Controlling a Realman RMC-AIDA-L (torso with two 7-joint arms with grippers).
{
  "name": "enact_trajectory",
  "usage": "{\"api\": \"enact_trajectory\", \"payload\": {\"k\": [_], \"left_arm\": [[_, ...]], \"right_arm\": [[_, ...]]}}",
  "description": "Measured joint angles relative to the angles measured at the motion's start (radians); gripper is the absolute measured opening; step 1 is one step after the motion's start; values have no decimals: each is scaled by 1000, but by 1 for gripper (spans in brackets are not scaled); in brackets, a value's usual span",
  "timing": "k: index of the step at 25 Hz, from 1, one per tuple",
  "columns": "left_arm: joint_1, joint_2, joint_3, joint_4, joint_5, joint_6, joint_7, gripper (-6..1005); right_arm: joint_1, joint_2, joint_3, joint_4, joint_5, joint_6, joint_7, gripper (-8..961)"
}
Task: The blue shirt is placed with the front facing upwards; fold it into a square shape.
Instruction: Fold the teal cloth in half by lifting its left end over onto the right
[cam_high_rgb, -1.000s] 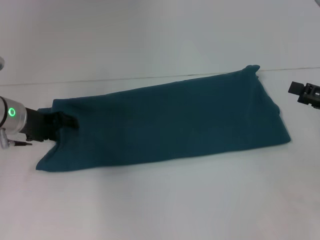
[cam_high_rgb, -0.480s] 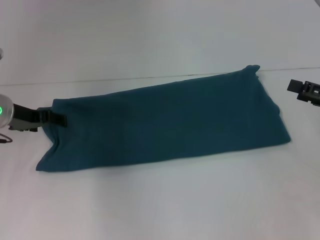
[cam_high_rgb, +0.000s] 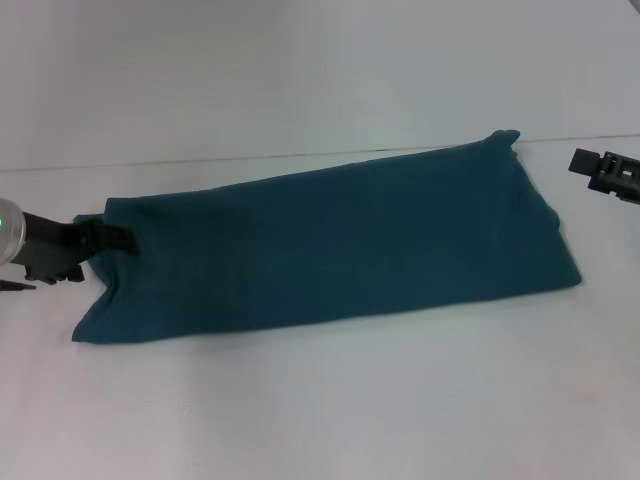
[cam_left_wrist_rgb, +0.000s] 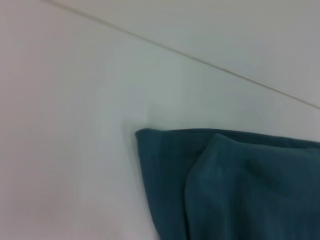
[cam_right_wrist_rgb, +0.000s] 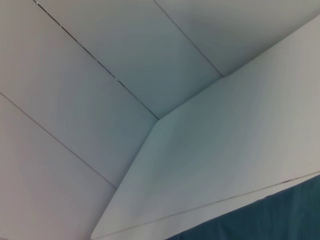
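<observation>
The blue shirt (cam_high_rgb: 340, 245) lies flat on the white table as a long, slanted dark teal strip with no print showing. My left gripper (cam_high_rgb: 110, 239) is low at the strip's left end, touching or just off its edge. The left wrist view shows that end of the shirt (cam_left_wrist_rgb: 235, 185), with one layer folded over another. My right gripper (cam_high_rgb: 600, 170) hovers at the far right, beyond the strip's right end and apart from it. A sliver of the shirt (cam_right_wrist_rgb: 270, 215) shows in the right wrist view.
The white table (cam_high_rgb: 320, 400) runs wide in front of the shirt. A seam in its top runs just behind the shirt's far right corner, and the table goes on beyond it.
My left gripper has pulled back leftward off the shirt's left end and now sits at its edge. The right gripper has drifted slightly farther back. The shirt has not moved.
</observation>
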Motion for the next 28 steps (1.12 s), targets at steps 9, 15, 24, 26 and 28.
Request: {"api": "enact_trajectory", "payload": {"k": [9,15,24,26,28], "left_arm": [[-2,-19,-51,-81,-1,-112,-18,886],[-4,-21,-52,-95,-1,-116,-18,886],[-34,-22,-48,-132,-2,-113,-14,885],[-52,-14,-47,-165,-2,-111,-8,885],[-67,-9,-48,-182,-2,-111,0,885]], "right_arm": [[1,0,1,0,0,3,0,915],[1,0,1,0,0,3,0,915],[0,0,1,0,0,4,-1,915],[-2,0,1,0,0,4,-1,915],[-4,0,1,0,0,4,-2,915]]}}
